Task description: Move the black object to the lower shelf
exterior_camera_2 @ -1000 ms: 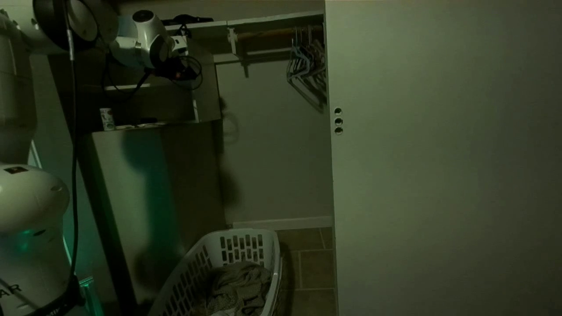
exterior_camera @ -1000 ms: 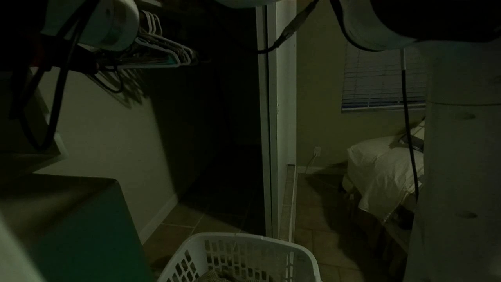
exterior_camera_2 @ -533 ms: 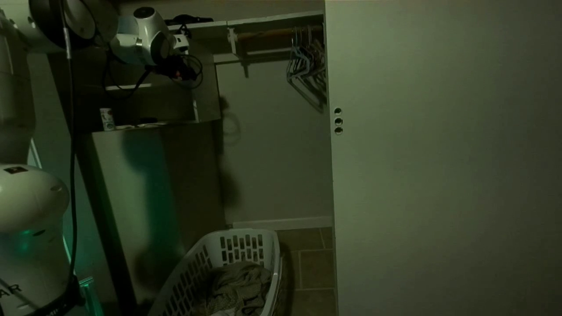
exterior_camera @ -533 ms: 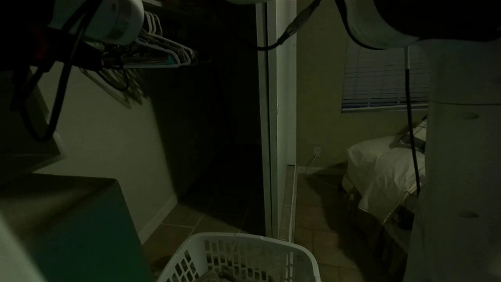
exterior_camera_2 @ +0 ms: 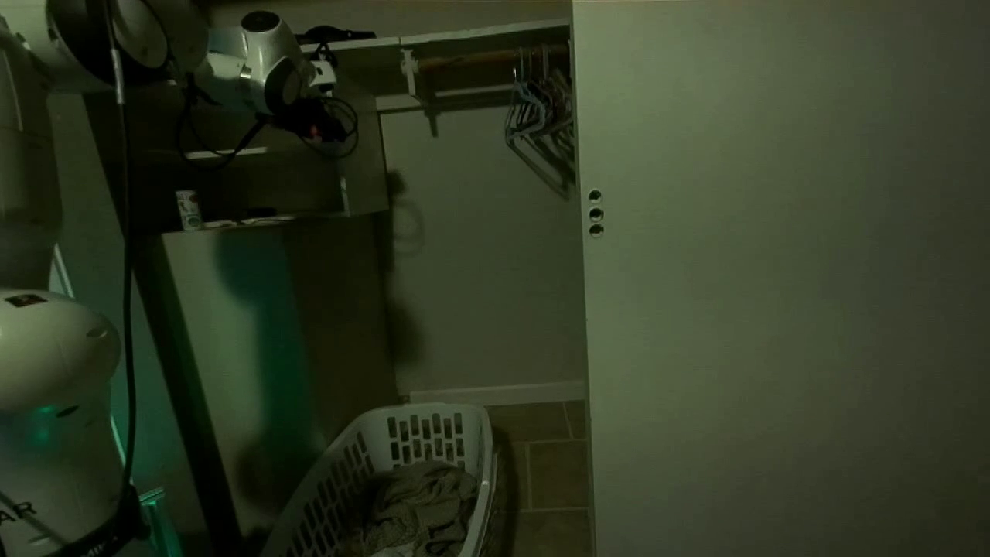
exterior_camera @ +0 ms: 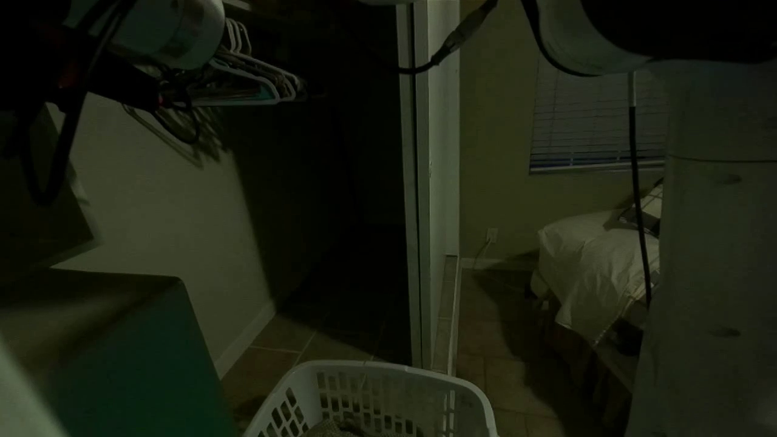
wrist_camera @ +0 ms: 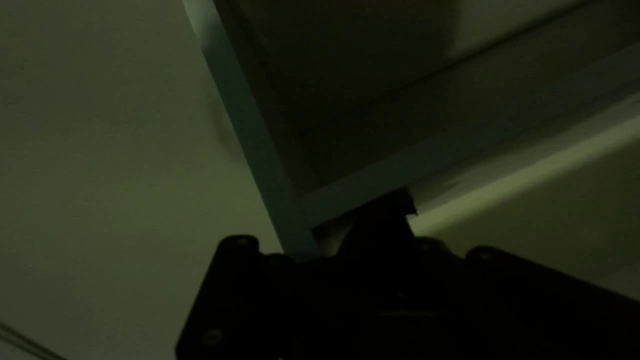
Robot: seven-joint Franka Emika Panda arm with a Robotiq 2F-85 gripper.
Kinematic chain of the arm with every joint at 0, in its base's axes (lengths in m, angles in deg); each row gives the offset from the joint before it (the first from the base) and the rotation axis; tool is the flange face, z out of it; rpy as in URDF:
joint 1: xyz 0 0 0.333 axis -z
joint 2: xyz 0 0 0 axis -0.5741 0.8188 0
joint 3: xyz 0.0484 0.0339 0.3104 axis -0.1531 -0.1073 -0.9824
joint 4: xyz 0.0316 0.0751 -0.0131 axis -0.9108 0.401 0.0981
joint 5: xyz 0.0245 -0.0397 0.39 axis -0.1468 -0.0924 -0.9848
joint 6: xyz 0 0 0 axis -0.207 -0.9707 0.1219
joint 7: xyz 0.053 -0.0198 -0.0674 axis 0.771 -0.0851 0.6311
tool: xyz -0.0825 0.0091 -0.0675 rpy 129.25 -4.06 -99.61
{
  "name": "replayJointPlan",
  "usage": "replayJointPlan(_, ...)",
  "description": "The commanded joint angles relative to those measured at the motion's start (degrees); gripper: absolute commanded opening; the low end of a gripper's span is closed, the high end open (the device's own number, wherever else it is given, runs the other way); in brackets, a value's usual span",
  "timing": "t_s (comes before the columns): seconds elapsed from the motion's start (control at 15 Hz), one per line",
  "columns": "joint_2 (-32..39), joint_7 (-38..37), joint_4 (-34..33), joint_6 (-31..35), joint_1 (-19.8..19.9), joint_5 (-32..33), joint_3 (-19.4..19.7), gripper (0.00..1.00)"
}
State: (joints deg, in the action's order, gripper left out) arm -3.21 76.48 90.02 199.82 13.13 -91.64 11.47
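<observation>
We see one arm [exterior_camera_2: 255, 70] with one gripper [wrist_camera: 382, 222], its fingers closed together; whether anything thin is pinched between them is too dark for us to make out. In the wrist view they stand at a shelf corner, with one dark shape [wrist_camera: 402, 200] right at their tips. In an exterior view we count three shelves: one top shelf [exterior_camera_2: 487, 33] running right as far as the door [exterior_camera_2: 773, 271], and one middle shelf [exterior_camera_2: 232, 152] and one lower shelf [exterior_camera_2: 321, 216] at the left. The gripper shows there between the top and middle shelves. One black thing [exterior_camera_2: 332, 33] lies on the top shelf, and one small dark thing [exterior_camera_2: 259, 211] lies on the lower shelf; which of these is the black object, we cannot say. One can [exterior_camera_2: 189, 210] stands upright near the lower shelf's left end. Several hangers [exterior_camera_2: 534, 116], overlapping too much to count, hang left of the door, which bears three round fittings [exterior_camera_2: 595, 213]. In both exterior views one basket [exterior_camera_2: 448, 407] holds one heap of clothes [exterior_camera_2: 421, 503]. In an exterior view we find one bed [exterior_camera: 589, 261], one blind [exterior_camera: 595, 121] and one outlet [exterior_camera: 491, 235], all far right.
</observation>
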Motion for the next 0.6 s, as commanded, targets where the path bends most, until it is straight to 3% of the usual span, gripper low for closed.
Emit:
replayJointPlan(0.0,2.8,8.5,-3.4,0.1,0.7,-7.5,-2.5,0.00)
replayJointPlan(0.53,-0.5,27.0,-2.5,-4.2,2.8,-25.5,-4.3,0.00)
